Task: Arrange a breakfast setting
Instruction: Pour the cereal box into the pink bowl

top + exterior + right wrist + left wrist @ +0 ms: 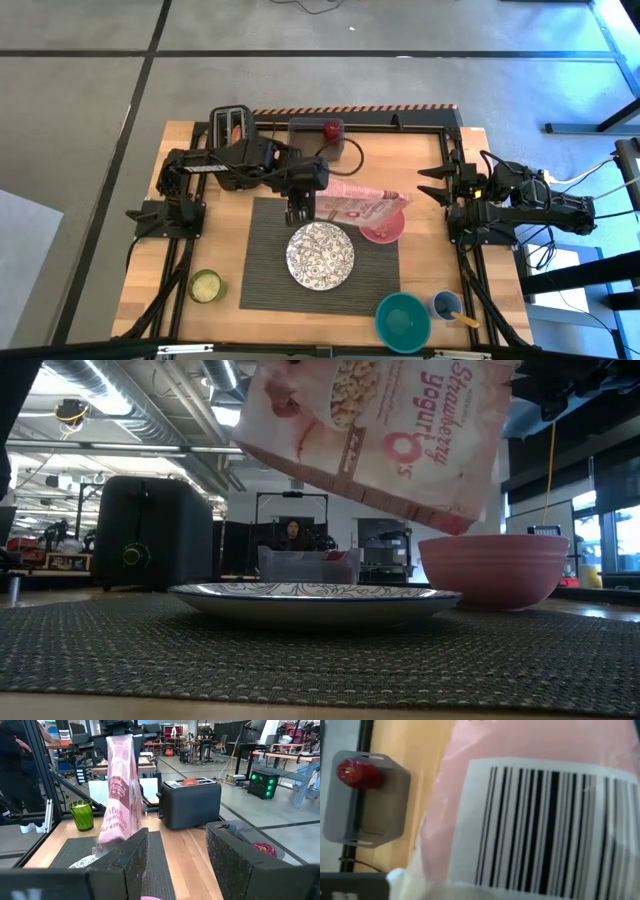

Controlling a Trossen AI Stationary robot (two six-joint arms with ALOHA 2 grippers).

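The left gripper (pixel 298 212) grasps a pink strawberry-yogurt cereal bag (pixel 362 203), held tilted over the pink bowl (pixel 383 228) on the dark ribbed mat (pixel 262 260) — beside the patterned white plate (pixel 320 255). Farther right, the right gripper (pixel 432 186) waits above the bench (pixel 190 140), fingers (pixel 235 855) parted — empty.

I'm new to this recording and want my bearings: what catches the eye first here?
A pink cereal bag held in the air by the left gripper, tilted over the pink bowl on the mat's right side. Beside the bowl, mid-mat, sits the patterned white plate. The right gripper waits open at the table's right edge.
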